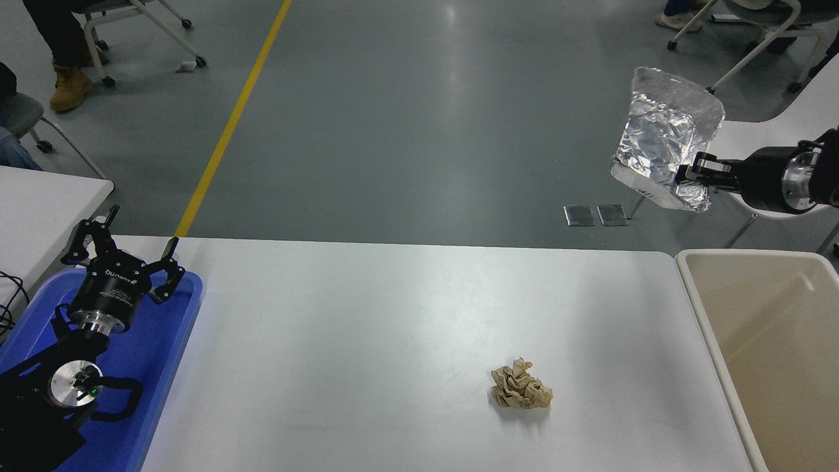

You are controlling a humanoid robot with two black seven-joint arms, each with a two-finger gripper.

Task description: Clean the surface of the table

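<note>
The white table surface [367,328] fills the lower middle of the head view. A crumpled brown paper ball [520,388] lies on it right of centre. My right gripper [689,174] is shut on the lower right corner of a silver foil bag [663,137] and holds it high, above and beyond the table's far right corner. My left gripper [124,252] is open and parked at the lower left over the blue tray [167,354].
A beige bin [767,347] stands against the table's right edge. A white chair [773,131] is behind the right arm. A smaller white table [39,210] is at the left. A person's legs and wheeled chairs are at the far left.
</note>
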